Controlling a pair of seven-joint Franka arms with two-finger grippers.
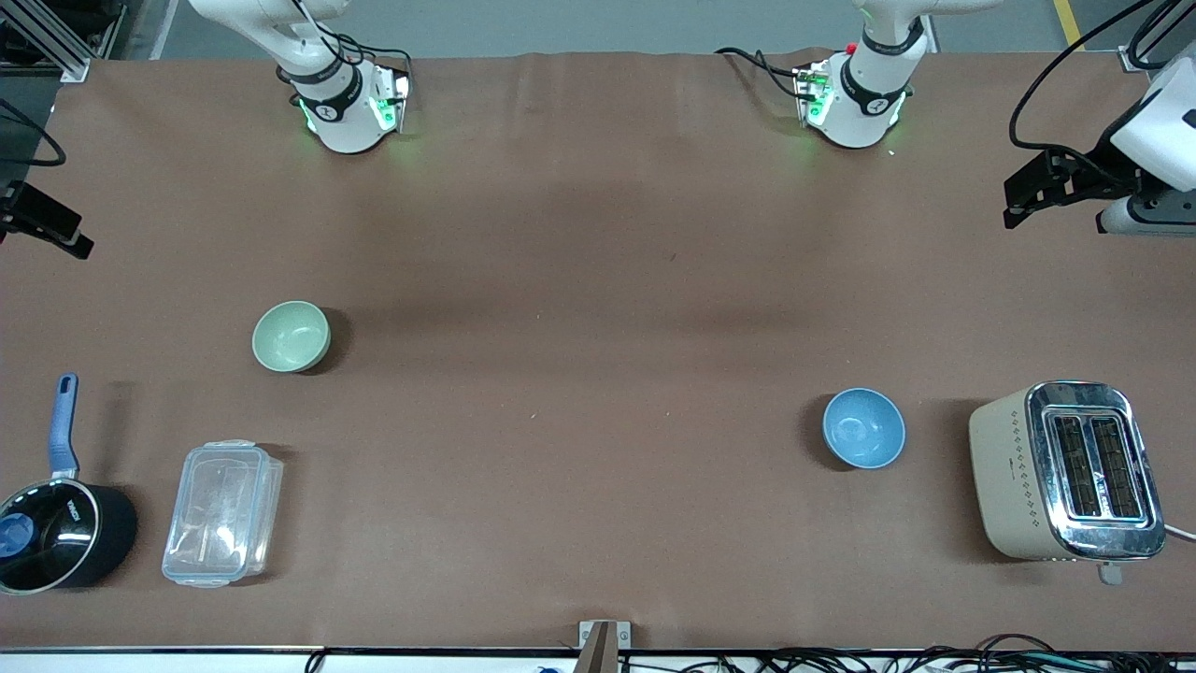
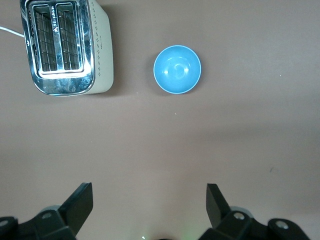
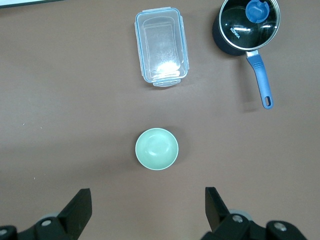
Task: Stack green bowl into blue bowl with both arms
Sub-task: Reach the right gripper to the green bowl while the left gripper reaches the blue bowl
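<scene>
The pale mint-green bowl [image 1: 291, 336] stands upright and empty on the brown table toward the right arm's end; it also shows in the right wrist view [image 3: 157, 149]. The sky-blue bowl [image 1: 863, 427] stands upright and empty toward the left arm's end, beside the toaster; it also shows in the left wrist view [image 2: 177, 69]. My left gripper [image 2: 149, 192] is open and empty, high over bare table short of the blue bowl. My right gripper [image 3: 147, 195] is open and empty, high over bare table short of the green bowl. Both grippers show in the front view, and the arm bases.
A cream and chrome toaster [image 1: 1065, 470] stands at the left arm's end. A clear lidded plastic box [image 1: 222, 513] and a black saucepan with a blue handle [image 1: 58, 526] lie nearer the front camera than the green bowl. My black-and-white left gripper overhangs the table's end.
</scene>
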